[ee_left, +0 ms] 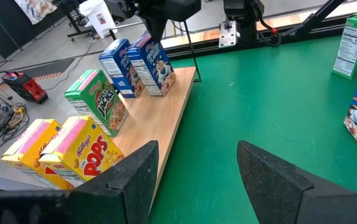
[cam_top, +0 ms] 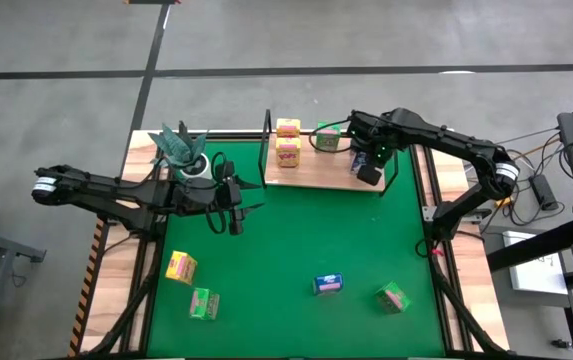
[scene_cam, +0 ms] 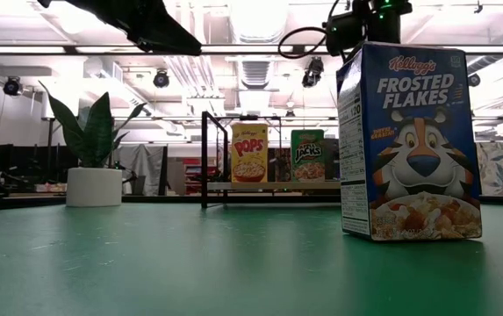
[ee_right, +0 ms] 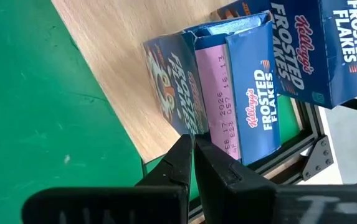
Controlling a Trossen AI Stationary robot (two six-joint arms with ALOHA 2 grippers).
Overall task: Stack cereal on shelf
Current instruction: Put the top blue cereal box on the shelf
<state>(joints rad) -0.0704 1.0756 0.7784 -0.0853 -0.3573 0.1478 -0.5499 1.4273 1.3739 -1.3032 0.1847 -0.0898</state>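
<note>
**Inspector:** Nearest the front edge, four cereal boxes are recorded loose on the green surface (cam_top: pixel 286 250): a yellow box (cam_top: pixel 181 267), a green box (cam_top: pixel 204 304), a blue box (cam_top: pixel 328 285) standing upright, and a second green box (cam_top: pixel 393 297).

**Clerk:** How are they judged to handle?

**Inspector:** Light, thin-walled card, likely to be crushed under a hard squeeze and easily tipped. A hold across the two broad faces, near mid-height, is advised.

**Clerk:** And the hands?

**Inspector:** The left hand (cam_top: pixel 234 212) is held open and empty over the mat, just beside the potted plant (cam_top: pixel 184 152). Farther back, the right hand (cam_top: pixel 369 172) is found closed, nothing gripped, at the shelf's right end, close to two blue boxes (ee_left: pixel 139 66).

**Clerk:** The shelf?

**Inspector:** On the shelf (cam_top: pixel 316 172), two yellow boxes (cam_top: pixel 287 142) and one green box (cam_top: pixel 327 138) are also noted. Five are placed; four remain.
</note>
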